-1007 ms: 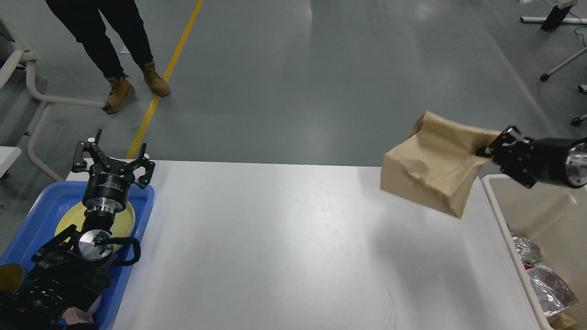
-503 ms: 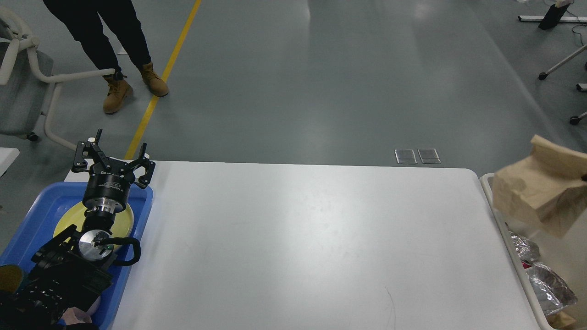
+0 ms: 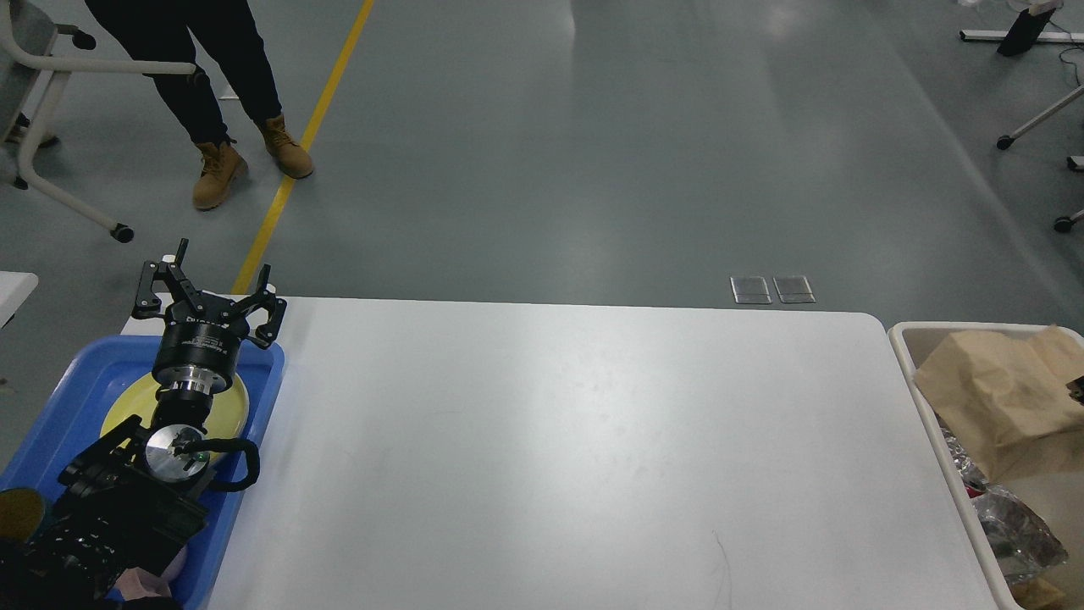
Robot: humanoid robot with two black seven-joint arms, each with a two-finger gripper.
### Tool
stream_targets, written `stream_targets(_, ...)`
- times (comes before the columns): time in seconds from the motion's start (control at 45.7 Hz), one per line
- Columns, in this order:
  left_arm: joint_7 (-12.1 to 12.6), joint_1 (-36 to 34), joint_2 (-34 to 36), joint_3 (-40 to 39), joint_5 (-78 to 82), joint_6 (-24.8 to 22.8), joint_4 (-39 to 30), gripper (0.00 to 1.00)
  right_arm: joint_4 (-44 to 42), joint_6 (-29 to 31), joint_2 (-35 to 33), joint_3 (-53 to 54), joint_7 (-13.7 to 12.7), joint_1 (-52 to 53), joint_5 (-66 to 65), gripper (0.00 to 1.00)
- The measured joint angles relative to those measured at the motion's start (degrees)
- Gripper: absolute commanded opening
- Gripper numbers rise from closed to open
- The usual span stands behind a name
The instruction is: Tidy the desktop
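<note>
Desktop (image 3: pixel 576 440) — rigid, smooth, bare; nothing to grasp. Left gripper (image 3: pixel 209 298) fingers spread above blue tray (image 3: pixel 59 398). Right gripper (image 3: pixel 1077 391) barely visible — state indeterminable.

White desktop (image 3: pixel 559 440), blue tray (image 3: pixel 76 373), yellow plate (image 3: pixel 229 407), brown bag (image 3: pixel 991 390)

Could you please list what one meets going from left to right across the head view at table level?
Blue tray → yellow plate in it, under the open left gripper → white desktop → beige bin → brown paper bag inside it.
</note>
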Motion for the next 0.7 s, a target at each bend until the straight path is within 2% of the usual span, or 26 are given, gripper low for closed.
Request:
stream_targets(0.328, 0.0, 0.0, 0.0, 0.0, 0.0, 0.0, 0.0, 0.96, 0.28, 0.11, 0.92, -0.06, 0.03, 0.48, 0.08, 1.0)
stream_targets(0.482, 0.0, 0.0, 0.0, 0.0, 0.0, 0.0, 0.0, 0.96, 0.3, 0.05, 1.27, 1.75, 0.03, 4.35, 0.46, 1.0)
stream_targets(0.591, 0.0, 0.0, 0.0, 0.0, 0.0, 0.0, 0.0, 0.96, 0.44, -0.1, 1.34, 6.78, 0.03, 9.81, 1.38, 1.0)
stream_targets(0.701, 0.0, 0.0, 0.0, 0.0, 0.0, 0.0, 0.0, 0.96, 0.77, -0.16, 1.35, 17.93, 0.04, 13.19, 2.13, 1.0)
